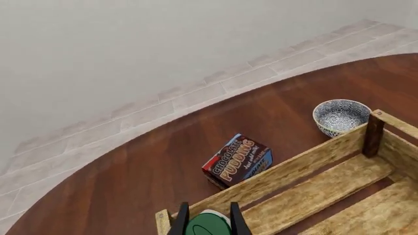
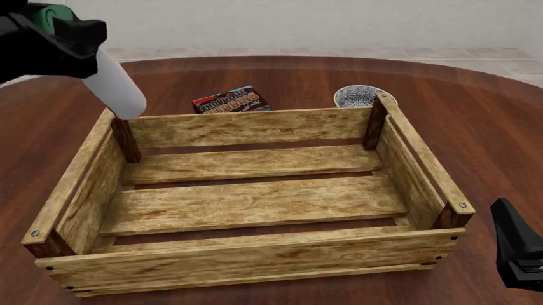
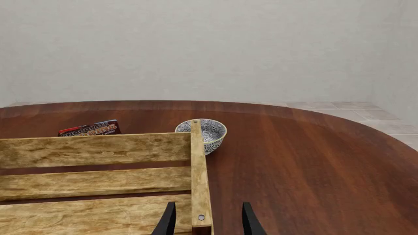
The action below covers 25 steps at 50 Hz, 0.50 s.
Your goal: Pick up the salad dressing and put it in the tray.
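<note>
Our left gripper (image 2: 63, 28) is raised above the tray's (image 2: 246, 127) far-left corner. Its fingers clamp the salad dressing (image 2: 117, 86), tilted with cap up-left. Our right gripper's (image 3: 205, 220) fingers are spread apart.

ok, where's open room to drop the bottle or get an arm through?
The tray floor is bare slats, wall to wall. The left tool holds the bottle above the tray's far-left corner. Open tabletop lies to the tray's right. It is tight behind the far wall, where the pudding box and the bowl sit close.

A bare simulated room: round wooden table (image 2: 475, 121), pale tiled floor (image 1: 130, 117), blank wall (image 3: 209, 49).
</note>
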Motion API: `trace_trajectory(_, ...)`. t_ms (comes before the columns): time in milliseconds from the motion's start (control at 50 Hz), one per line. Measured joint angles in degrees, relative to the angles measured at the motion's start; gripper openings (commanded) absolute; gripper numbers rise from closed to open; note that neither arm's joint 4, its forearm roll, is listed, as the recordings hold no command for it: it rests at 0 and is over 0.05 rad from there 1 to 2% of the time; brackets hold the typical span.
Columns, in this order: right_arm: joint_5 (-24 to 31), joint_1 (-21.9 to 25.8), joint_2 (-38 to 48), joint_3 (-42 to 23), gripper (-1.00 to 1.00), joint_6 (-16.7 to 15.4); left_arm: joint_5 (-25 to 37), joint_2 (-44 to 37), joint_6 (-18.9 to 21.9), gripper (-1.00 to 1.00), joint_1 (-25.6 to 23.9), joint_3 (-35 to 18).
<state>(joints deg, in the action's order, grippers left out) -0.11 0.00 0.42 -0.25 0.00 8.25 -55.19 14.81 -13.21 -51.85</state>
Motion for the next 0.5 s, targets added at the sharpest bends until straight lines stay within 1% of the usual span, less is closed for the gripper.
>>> trace_trajectory(500,0.00,0.00,0.00,0.00,1.00,0.00,-6.65,-8.69,3.98,-1.00,-10.68,1.38)
